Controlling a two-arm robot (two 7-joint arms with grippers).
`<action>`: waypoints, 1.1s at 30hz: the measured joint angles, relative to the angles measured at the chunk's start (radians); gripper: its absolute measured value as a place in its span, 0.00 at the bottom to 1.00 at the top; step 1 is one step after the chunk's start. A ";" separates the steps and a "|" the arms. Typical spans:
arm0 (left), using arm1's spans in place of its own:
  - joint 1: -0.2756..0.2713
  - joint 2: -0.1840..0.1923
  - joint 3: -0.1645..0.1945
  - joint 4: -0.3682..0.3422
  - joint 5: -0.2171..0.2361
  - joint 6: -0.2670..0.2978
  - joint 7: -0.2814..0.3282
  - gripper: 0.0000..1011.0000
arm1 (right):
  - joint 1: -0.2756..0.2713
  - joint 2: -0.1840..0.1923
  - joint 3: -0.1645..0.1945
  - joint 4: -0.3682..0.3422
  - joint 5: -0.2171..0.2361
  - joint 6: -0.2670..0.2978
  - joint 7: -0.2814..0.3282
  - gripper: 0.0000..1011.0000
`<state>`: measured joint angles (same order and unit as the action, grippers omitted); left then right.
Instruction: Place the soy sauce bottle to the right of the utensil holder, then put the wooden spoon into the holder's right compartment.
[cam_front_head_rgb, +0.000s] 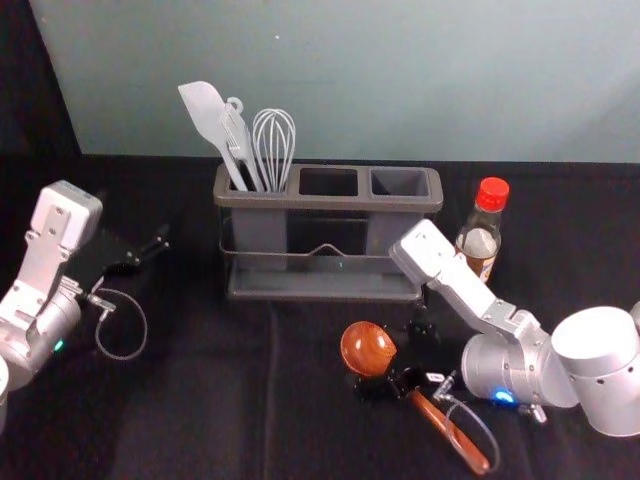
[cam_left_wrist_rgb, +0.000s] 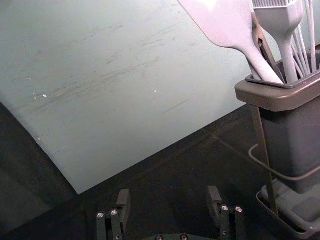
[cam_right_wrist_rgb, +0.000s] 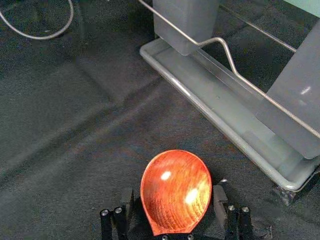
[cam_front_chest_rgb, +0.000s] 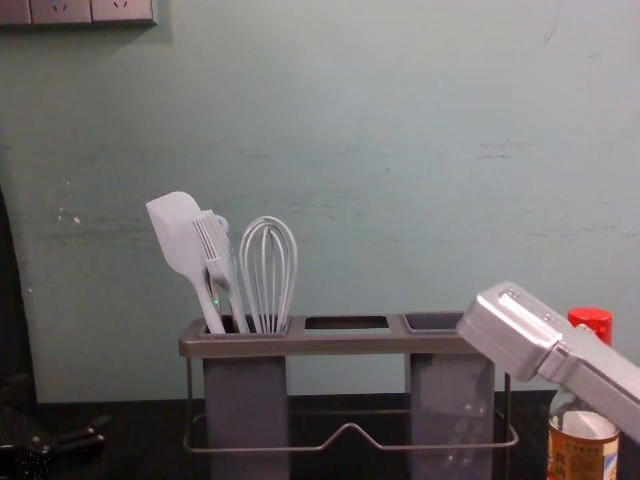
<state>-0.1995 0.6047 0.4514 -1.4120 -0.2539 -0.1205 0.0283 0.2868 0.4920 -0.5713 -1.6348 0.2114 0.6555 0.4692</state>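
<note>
Before the holder's right half, on the creased black cloth (cam_right_wrist_rgb: 75, 110), lies the wooden spoon (cam_front_head_rgb: 367, 348), with a smooth, glossy, reddish-brown oval bowl and a slender handle pointing toward your near right. Your right gripper (cam_front_head_rgb: 395, 355) is down at it, its dark fingers set wide on either side of the bowl in the right wrist view; you can't tell whether they touch the wood. From the head, the black gripper parts hide where bowl meets handle. Your left gripper (cam_front_head_rgb: 150, 250) is parked to the left of the holder, its fingers wide apart. The grey plastic utensil holder (cam_front_head_rgb: 330, 205) has a rounded rectangular rim, deep cups, a thin bent wire rail and a shallow tray, its base cut off in the chest view. Its left compartment carries a pale flat spatula (cam_front_head_rgb: 205, 115), a pale bristled brush (cam_front_head_rgb: 238, 135) and a looped whisk (cam_front_head_rgb: 275, 140), their lower ends hidden inside. To the holder's right stands the clear soy sauce bottle (cam_front_head_rgb: 480, 240), with red cap and printed label; your right arm crosses it in the chest view, and that frame's lower edge cuts off its base.
</note>
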 joint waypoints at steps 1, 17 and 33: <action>0.000 0.000 0.000 0.000 0.000 0.000 0.000 0.99 | 0.001 -0.002 -0.001 0.003 -0.003 -0.001 0.000 0.99; 0.000 0.000 0.000 0.000 0.000 0.000 0.000 0.99 | 0.004 -0.015 -0.003 0.020 -0.018 -0.019 0.004 0.99; 0.000 0.000 0.000 0.000 0.000 0.000 0.000 0.99 | 0.004 -0.014 -0.003 0.017 -0.016 -0.015 0.004 0.82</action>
<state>-0.1995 0.6047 0.4514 -1.4120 -0.2539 -0.1205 0.0283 0.2908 0.4783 -0.5743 -1.6176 0.1956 0.6401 0.4732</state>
